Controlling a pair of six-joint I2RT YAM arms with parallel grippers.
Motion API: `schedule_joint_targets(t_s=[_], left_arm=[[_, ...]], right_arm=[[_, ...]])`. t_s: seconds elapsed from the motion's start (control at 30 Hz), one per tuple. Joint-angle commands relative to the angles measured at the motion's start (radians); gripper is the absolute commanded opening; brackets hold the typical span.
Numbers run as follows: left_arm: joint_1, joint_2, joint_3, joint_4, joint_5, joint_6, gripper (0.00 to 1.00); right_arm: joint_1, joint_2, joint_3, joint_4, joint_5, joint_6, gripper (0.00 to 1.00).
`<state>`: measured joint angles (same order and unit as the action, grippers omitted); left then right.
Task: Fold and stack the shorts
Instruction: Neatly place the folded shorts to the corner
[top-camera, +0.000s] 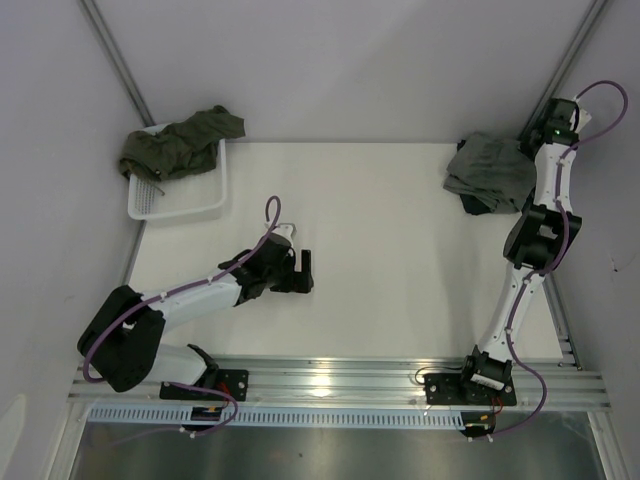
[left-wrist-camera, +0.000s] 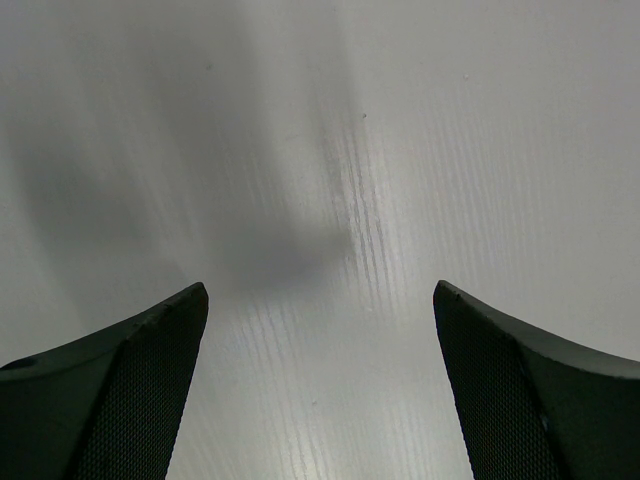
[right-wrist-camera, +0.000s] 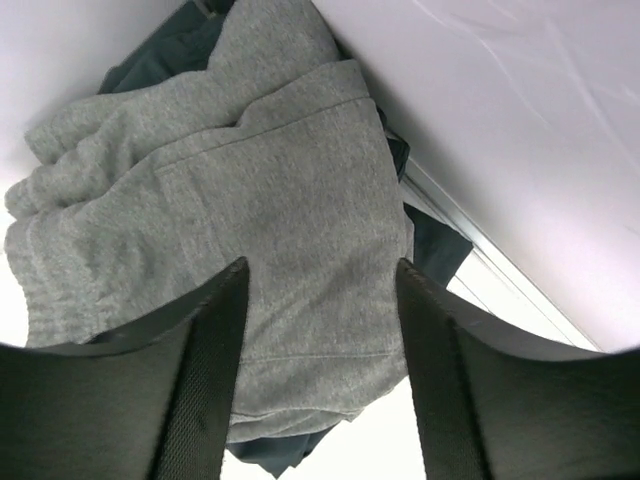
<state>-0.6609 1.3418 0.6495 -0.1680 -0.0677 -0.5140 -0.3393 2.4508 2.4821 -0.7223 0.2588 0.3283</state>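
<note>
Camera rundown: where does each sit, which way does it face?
Top external: above and behind the bases, facing down on the table; both arms, olive shorts in the basket far left.
Left wrist: on the left arm, facing bare table; left gripper open.
Right wrist: on the right arm, facing grey shorts lying on navy shorts; right gripper open.
Shared: top and right wrist both show the grey shorts.
</note>
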Motion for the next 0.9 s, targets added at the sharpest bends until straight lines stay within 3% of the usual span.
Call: schedule_joint_targets(t_s=[0.0, 0.1, 0.13, 0.17, 0.23, 0.37, 0.43, 0.47, 0.53, 0.57, 0.63, 0.67, 0.73, 0.77, 0.8, 0.87], left_arm=[[-0.006, -0.015, 0.019, 0.005, -0.007, 0.016, 0.95], [-0.006, -0.018, 0.016, 0.013, -0.001, 0.014, 0.95], [-0.008, -0.018, 0.015, 0.018, 0.0, 0.014, 0.96], [-0.009, -0.018, 0.015, 0.019, 0.003, 0.014, 0.96], [-0.014, -0.026, 0.007, 0.028, 0.008, 0.014, 0.96], [-0.026, -0.05, -0.01, 0.054, 0.022, 0.009, 0.97], [-0.034, -0.064, -0.017, 0.059, 0.017, 0.006, 0.97], [-0.039, -0.081, -0.02, 0.065, 0.014, 0.006, 0.98], [-0.043, -0.096, -0.024, 0.062, 0.0, 0.009, 0.99], [-0.045, -0.105, -0.025, 0.059, -0.006, 0.014, 0.99], [-0.045, -0.142, -0.028, 0.048, -0.017, 0.02, 0.99], [-0.046, -0.156, -0.03, 0.044, -0.032, 0.028, 0.99], [-0.048, -0.21, -0.04, 0.042, -0.052, 0.032, 0.99], [-0.048, -0.23, -0.05, 0.042, -0.075, 0.035, 0.99], [-0.048, -0.249, -0.063, 0.047, -0.086, 0.037, 0.99], [-0.048, -0.315, -0.083, 0.051, -0.118, 0.04, 0.99]], right_arm=[[0.003, -0.14, -0.04, 0.076, 0.03, 0.0, 0.59], [-0.015, -0.22, -0.132, 0.15, -0.198, 0.034, 0.47], [-0.023, -0.234, -0.217, 0.244, -0.384, 0.102, 0.4], [-0.032, -0.243, -0.262, 0.308, -0.461, 0.139, 0.23], [-0.04, -0.227, -0.315, 0.426, -0.561, 0.207, 0.13], [-0.026, -0.154, -0.291, 0.474, -0.731, 0.291, 0.0], [-0.008, -0.192, -0.351, 0.558, -0.794, 0.302, 0.0], [0.002, -0.226, -0.456, 0.592, -0.812, 0.295, 0.01], [0.04, -0.321, -0.605, 0.707, -0.807, 0.249, 0.06], [0.055, -0.432, -0.762, 0.76, -0.8, 0.229, 0.2], [0.086, -0.55, -0.894, 0.81, -0.75, 0.161, 0.41], [0.121, -0.667, -0.955, 0.816, -0.727, 0.143, 0.57], [0.16, -0.784, -1.133, 0.842, -0.663, 0.098, 0.72], [0.199, -0.903, -1.19, 0.85, -0.639, 0.086, 0.88], [0.221, -0.962, -1.297, 0.86, -0.618, 0.069, 0.96], [0.281, -1.074, -1.396, 0.865, -0.566, 0.032, 0.99]])
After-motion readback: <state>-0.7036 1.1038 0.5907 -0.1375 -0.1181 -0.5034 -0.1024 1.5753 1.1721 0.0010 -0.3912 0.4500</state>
